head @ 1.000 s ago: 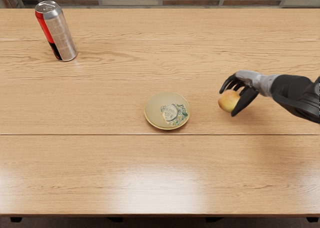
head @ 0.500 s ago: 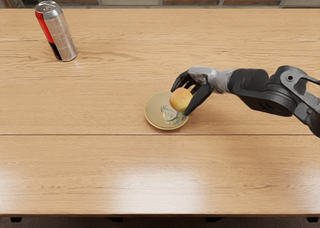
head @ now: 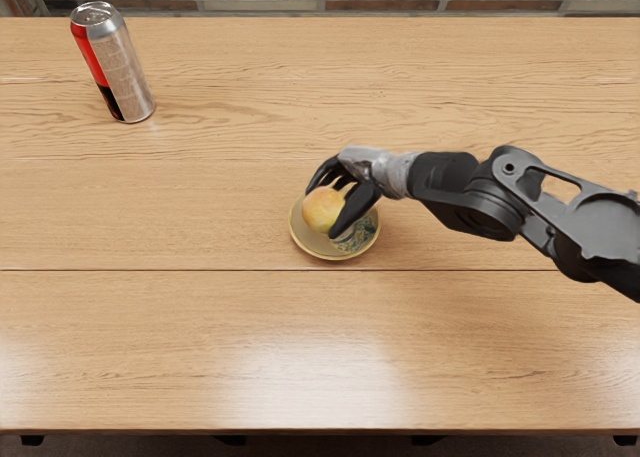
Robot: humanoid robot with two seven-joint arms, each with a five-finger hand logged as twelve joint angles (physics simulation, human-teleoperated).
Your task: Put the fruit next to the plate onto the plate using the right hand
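A small yellow-orange fruit [head: 321, 209] is held over the left part of a small round plate [head: 312, 243] near the table's middle. My right hand [head: 337, 195] reaches in from the right on a dark arm, its fingers curled around the fruit from above and from the right. Whether the fruit touches the plate I cannot tell. The plate's patterned centre is partly hidden by the hand. My left arm does not show.
A red and silver can [head: 111, 62] stands at the far left of the wooden table [head: 300, 347]. A brick wall runs behind the table's far edge.
My right hand has carried the fruit leftward from right of the plate to above it, then lowered it a little toward the plate's left side.
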